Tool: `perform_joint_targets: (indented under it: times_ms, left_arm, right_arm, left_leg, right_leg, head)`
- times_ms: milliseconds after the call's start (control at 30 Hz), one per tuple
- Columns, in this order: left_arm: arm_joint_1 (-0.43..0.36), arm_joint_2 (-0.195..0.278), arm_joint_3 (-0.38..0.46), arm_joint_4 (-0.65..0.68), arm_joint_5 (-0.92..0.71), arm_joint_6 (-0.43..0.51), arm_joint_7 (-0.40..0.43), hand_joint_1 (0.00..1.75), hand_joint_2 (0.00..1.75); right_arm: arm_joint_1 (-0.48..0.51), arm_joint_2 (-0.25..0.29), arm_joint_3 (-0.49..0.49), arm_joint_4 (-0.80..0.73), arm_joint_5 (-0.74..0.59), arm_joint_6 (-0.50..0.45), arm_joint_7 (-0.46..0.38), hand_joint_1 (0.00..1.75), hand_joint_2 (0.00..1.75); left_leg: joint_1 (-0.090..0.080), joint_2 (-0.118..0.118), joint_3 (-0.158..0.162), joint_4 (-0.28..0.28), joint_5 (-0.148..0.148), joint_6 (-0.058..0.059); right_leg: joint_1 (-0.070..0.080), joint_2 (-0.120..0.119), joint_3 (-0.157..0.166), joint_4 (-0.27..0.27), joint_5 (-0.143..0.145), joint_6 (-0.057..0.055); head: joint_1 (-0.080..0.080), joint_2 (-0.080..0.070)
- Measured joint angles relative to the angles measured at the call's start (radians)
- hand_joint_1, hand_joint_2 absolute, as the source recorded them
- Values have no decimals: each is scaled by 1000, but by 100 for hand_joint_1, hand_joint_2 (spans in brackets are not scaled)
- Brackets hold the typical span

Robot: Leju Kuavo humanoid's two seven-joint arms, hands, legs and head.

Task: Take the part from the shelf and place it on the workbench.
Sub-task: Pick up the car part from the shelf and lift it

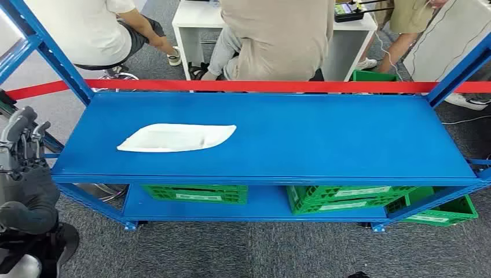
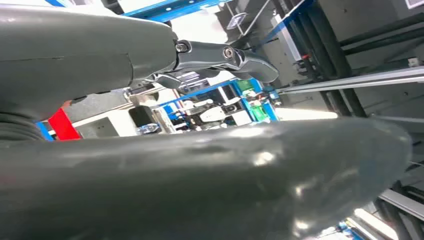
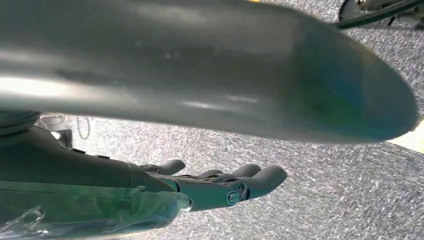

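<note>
— While the part lies flat on the top board of the blue shelf, toward its left half, is any hand on it?

— No. It is a white, shallow, leaf-shaped piece, lying alone on the board. The left hand is raised just off the shelf's left end, beside the blue post, well apart from the part. Its fingers point upward, loosely spread, with nothing in them.

— And the right hand?

— The right wrist view shows the right hand over grey carpet, dark fingers stretched out side by side, the thumb apart from them, holding nothing.

— What does the left wrist view give?

— The left hand's thumb and one extended finger with a gap between, and blurred racks beyond.

— What else is around?

— Green crates stand on the lower board, another pair to the right. A red tape runs along the shelf's far edge. Behind it people sit by a white desk.
</note>
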Motion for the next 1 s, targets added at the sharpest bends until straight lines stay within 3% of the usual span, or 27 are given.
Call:
perform_joint_targets:
  times_ms: [67,133,200,267,333,367,400,433,500,567,667,733,767,867,900,933,1000]
  left_arm:
    - [0,0,0,2,0,-1,0,0,0]
    - [-1,0,0,6,0,-3,0,0,0]
    - [-4,0,0,10,0,-5,-2,0,0]
    - [-7,1,1,12,0,-4,-5,0,0]
    - [-7,1,2,15,0,-2,-6,0,0]
    - [-6,1,3,18,0,-1,-6,0,0]
    - [-6,1,4,20,0,0,-6,0,0]
    - [-5,1,7,22,-1,1,-6,0,0]
    - [-5,1,13,24,-3,2,-4,0,0]
    - [-5,1,18,25,-5,3,-2,0,0]
    - [-4,0,23,28,-6,3,0,0,0]
    - [-4,-1,26,28,-6,3,0,0,0]
    - [-5,-2,27,28,-6,3,0,0,0]
    - [-4,-3,29,30,-6,3,0,0,0]
    - [-4,-3,30,31,-6,3,0,0,0]
    - [-4,-3,31,33,-7,3,0,0,0]
    - [-4,-3,33,35,-14,3,4,0,0]
  right_arm:
    - [0,-1,-1,3,0,-3,0,0,0]
    - [-1,-4,-1,10,0,-12,-2,0,0]
    - [-2,-7,-2,19,0,-21,-5,0,0]
    - [-3,-9,-2,22,0,-23,-4,0,0]
    - [-4,-10,-2,23,0,-24,-2,0,0]
    - [-3,-11,-2,23,0,-24,0,0,0]
    - [-3,-11,-2,24,0,-24,1,0,0]
    - [-2,-12,-2,25,0,-24,2,0,0]
    - [-2,-13,-3,27,0,-25,4,0,0]
    - [-3,-13,-2,29,0,-25,5,0,0]
    - [-3,-14,-2,32,0,-25,6,0,0]
    - [-4,-16,-2,33,0,-25,6,0,0]
    - [-4,-17,-2,34,0,-26,6,0,0]
    - [-3,-19,-2,37,0,-26,6,0,0]
    - [-3,-20,-2,38,0,-26,6,0,0]
    - [-2,-20,-2,38,0,-26,6,0,0]
    - [-3,-23,-2,40,0,-28,5,0,0]
  left_leg:
    - [0,-1,7,0,-6,1]
    - [-2,-3,37,0,-32,-6]
    - [-5,-5,63,4,-63,-28]
    - [-5,-4,31,73,-104,-45]
    - [-4,-3,-52,209,-152,-51]
    - [-4,-3,-89,259,-159,-52]
    - [-4,-3,-111,278,-146,-52]
    - [-4,-3,-112,258,-112,-50]
    - [-4,-2,-72,140,-19,-43]
    - [-6,0,-31,35,23,-36]
    - [-6,-2,-21,3,17,-25]
    - [-1,-2,-13,-4,17,-15]
    - [2,-1,-8,-6,16,-10]
    - [2,0,-2,-6,10,-3]
    - [2,0,0,-6,8,-3]
    - [3,-1,3,-6,6,-5]
    - [4,-3,15,-6,-1,-12]
  right_leg:
    - [0,0,-44,68,-15,1]
    - [0,0,-49,10,60,-3]
    - [-2,1,3,-132,143,-23]
    - [-5,1,20,-149,132,-44]
    - [-5,1,27,-150,125,-51]
    - [-5,1,30,-150,121,-52]
    - [-5,1,35,-150,117,-51]
    - [-5,2,42,-150,113,-50]
    - [-4,5,56,-150,104,-45]
    - [-1,8,62,-149,95,-35]
    - [1,6,64,-157,91,-19]
    - [1,3,57,-133,73,-8]
    - [1,2,39,-90,50,-4]
    - [-1,1,-60,100,-25,5]
    - [-1,0,-78,124,-23,7]
    - [-2,0,-77,110,0,8]
    - [-5,-1,-25,-15,78,10]
  head:
    - [1,0]
    - [2,0]
    - [-3,0]
    - [-10,0]
    - [-12,0]
    - [-13,0]
    - [-12,0]
    - [-13,0]
    - [-13,0]
    - [-12,0]
    - [-10,0]
    - [-7,0]
    - [-5,0]
    - [1,0]
    - [2,0]
    - [2,0]
    - [3,0]
